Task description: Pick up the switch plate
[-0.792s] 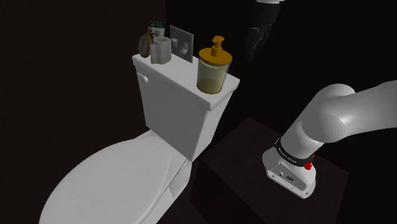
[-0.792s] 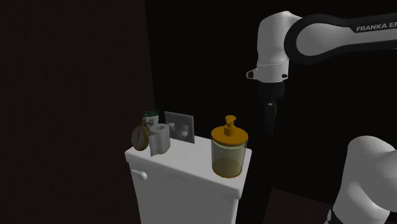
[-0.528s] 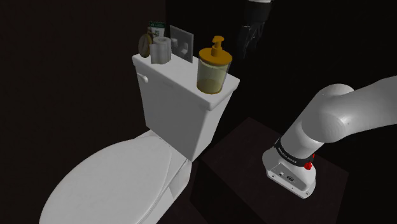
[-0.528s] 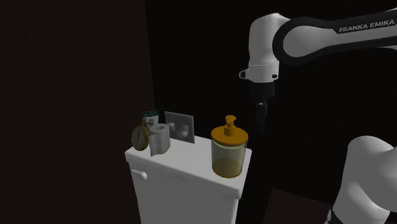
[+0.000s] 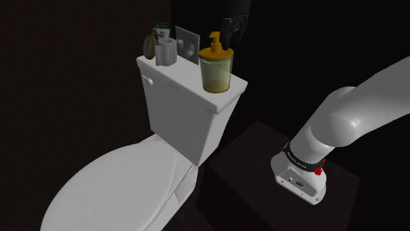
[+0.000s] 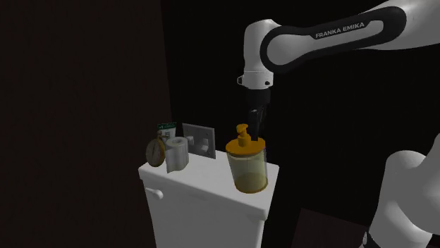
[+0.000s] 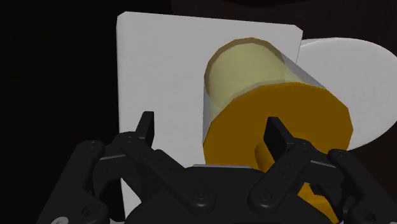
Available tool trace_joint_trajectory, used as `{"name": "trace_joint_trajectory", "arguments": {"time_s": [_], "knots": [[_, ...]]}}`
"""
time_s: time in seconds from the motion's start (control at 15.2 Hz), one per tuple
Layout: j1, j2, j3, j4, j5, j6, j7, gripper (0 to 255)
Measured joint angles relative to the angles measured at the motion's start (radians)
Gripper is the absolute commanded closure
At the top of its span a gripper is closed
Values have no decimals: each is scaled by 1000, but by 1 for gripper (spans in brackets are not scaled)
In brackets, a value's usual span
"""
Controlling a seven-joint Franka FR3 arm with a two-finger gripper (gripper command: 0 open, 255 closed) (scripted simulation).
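Observation:
The switch plate (image 5: 187,42) (image 6: 199,140) is a grey rectangular plate with a pale middle. It stands upright at the back of the white toilet tank lid (image 5: 179,73) (image 7: 159,76). My black gripper (image 5: 233,39) (image 6: 254,125) (image 7: 213,133) hangs open above the far end of the lid, to the shoulder view's right of the plate. Directly under it is a yellow soap dispenser (image 5: 216,65) (image 6: 247,162) (image 7: 267,108) with an orange pump cap, leaning a little. One fingertip (image 7: 278,135) shows over the orange cap. The fingers hold nothing.
A toilet paper roll (image 5: 167,52), a round brassy object (image 5: 150,46) and a green box (image 5: 161,29) crowd the lid beside the plate. Below are the tank (image 5: 177,118) and the closed toilet lid (image 5: 118,184). A dark wall stands behind; the dark stand (image 5: 263,164) is at lower right.
The gripper has swung toward the shoulder view's left, from beside the tank to above the soap dispenser. The dispenser has shifted slightly toward the plate and now leans.

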Motion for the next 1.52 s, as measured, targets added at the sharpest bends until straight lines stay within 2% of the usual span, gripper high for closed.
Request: {"name": "trace_joint_trajectory", "arguments": {"time_s": [0.33,0.79,1.06,1.19,1.52], "knots": [[-6,177,-2,171,-10,43,0,0],[-8,439,0,464,-24,29,6,0],[-6,594,-1,670,-31,-5,8,0],[-6,632,-2,700,-33,6,9,0],[-7,639,-2,645,-34,69,10,0]]}}
